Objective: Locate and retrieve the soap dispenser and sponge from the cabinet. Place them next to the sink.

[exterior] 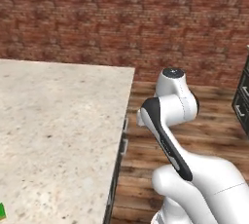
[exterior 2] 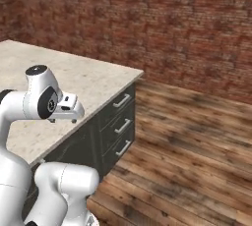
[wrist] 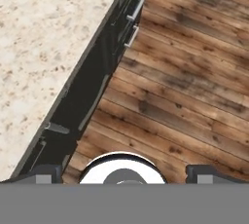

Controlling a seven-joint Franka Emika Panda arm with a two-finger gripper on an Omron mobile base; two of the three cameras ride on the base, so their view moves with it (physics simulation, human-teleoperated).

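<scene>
The hand (wrist: pixel 124 174) looks down past the edge of a pale speckled stone surface (wrist: pixel 44 52), with its two dark fingertips (wrist: pixel 46 173) standing far apart at the bottom of the hand view and nothing between them. Below it lies a floor of brown wooden planks (wrist: pixel 194 72), and the dark front of the drawers (wrist: pixel 92 96) runs slantwise between the surface and the floor, with short silver handles (wrist: pixel 136 8) showing near the top.

In the left base view the white arm (exterior: pixel 172 121) rises from the lower right, folded at its elbow, beside the right edge of the surface (exterior: pixel 58 121). At the lower left corner of that view a small bright green patch (exterior: pixel 2 212) sits on the surface; it may be the sponge, but too little of it shows to be sure. A wall of red brick (exterior: pixel 121 18) stands behind, and a dark unit with pale handles (exterior: pixel 242 99) shows at the far right edge.

In the right base view the arm (exterior 2: pixel 42 99) stands at the lower left, its wrist hanging over the near edge of the surface (exterior 2: pixel 88 80). Three dark drawers (exterior 2: pixel 118 127) with silver handles face the wooden floor (exterior 2: pixel 187 161), and the brick wall (exterior 2: pixel 162 23) closes the back.
</scene>
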